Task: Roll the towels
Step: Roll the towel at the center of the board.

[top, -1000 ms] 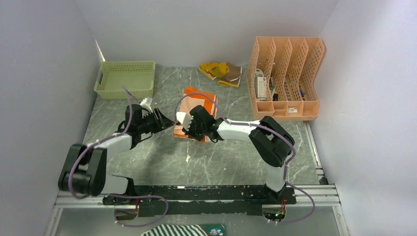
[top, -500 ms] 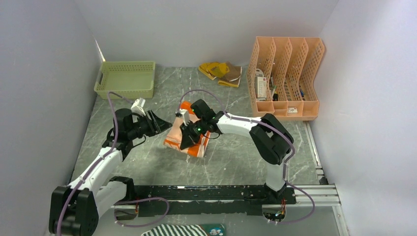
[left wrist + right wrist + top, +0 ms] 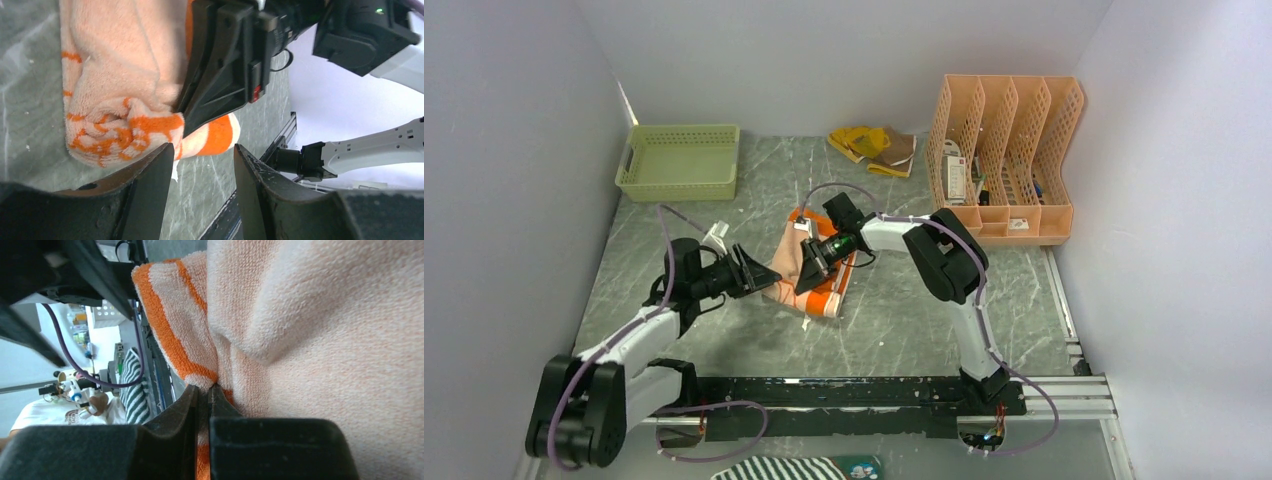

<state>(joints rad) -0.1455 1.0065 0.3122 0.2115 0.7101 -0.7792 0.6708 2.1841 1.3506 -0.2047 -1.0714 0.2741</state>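
Orange towel (image 3: 829,296) lies in the middle of the table (image 3: 894,320), partly doubled over on itself with the pale side up; the roll looks barely begun. Right gripper (image 3: 207,390) is pinched tight on a fold of the cloth, jaws all but meeting, an orange stripe caught at the nip. Left gripper (image 3: 202,152) has its jaws spread wide with nothing in them, tips just beside the towel's bunched corner. Yellow towel (image 3: 871,146) lies crumpled at the back, well apart, untouched. Judgement: the step in hand is turning the first edge; the next move wants the left closing on that free corner so both ends turn together, else the roll skews. Top view gives the layout and both towels; only the right wrist view proves the pinch; only the left wrist view shows the empty gap
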